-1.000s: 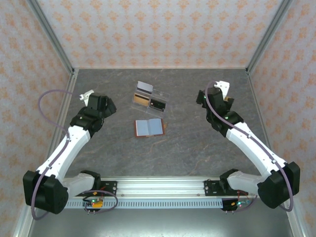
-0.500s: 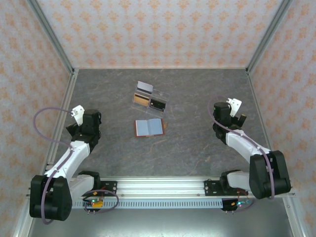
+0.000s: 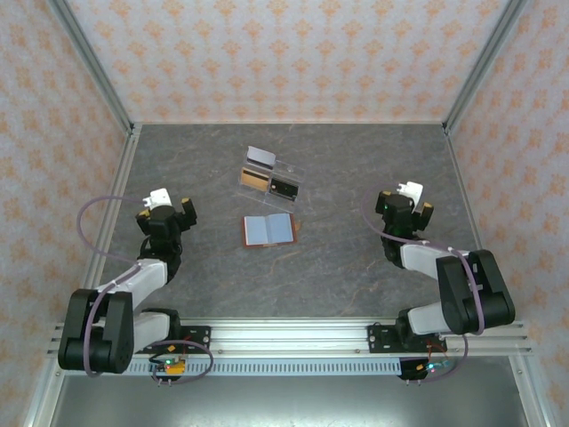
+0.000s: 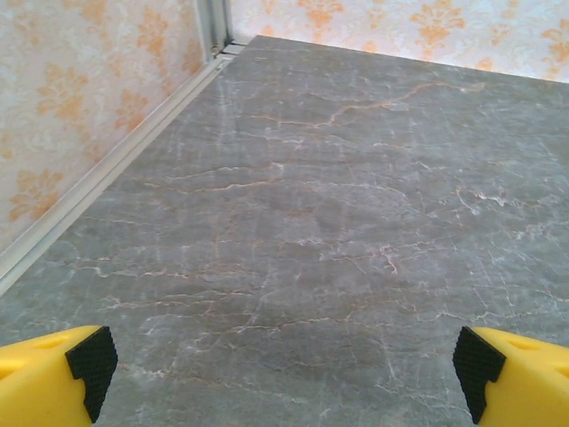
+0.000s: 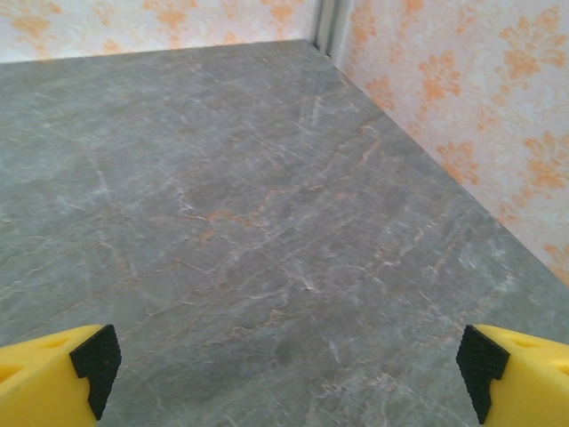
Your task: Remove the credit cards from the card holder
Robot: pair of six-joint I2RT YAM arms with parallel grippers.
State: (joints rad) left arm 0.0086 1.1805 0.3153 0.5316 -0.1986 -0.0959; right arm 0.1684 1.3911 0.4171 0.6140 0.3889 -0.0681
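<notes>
The card holder (image 3: 268, 229) lies spread flat near the middle of the table (image 3: 356, 151), grey-blue lining up, and from above I can make out no card on that lining, though the pockets are too small for me to be sure they're empty. Just beyond it, on the far side, sits the clear tray (image 3: 291, 171), and that's where the credit cards are: an orange card (image 3: 255, 181) at its left end, a dark card (image 3: 285, 188) beside it to the right, and a grey card (image 3: 260, 156) at the tray's far-left corner. So I'd call the job done or very nearly done; what's left, if anything, is confirming that nothing hides in a wallet slot. Out to my tools now: my left gripper (image 3: 167, 212) is folded in close to its base, well to the left of the wallet, and my right gripper (image 3: 404, 205) sits just as far off on the right. Both stand wide apart. In the left wrist view my black pads (image 4: 92, 360) frame nothing but marbled tabletop, and the right fingertips (image 5: 95, 360) are the same: no grip, no contact.
</notes>
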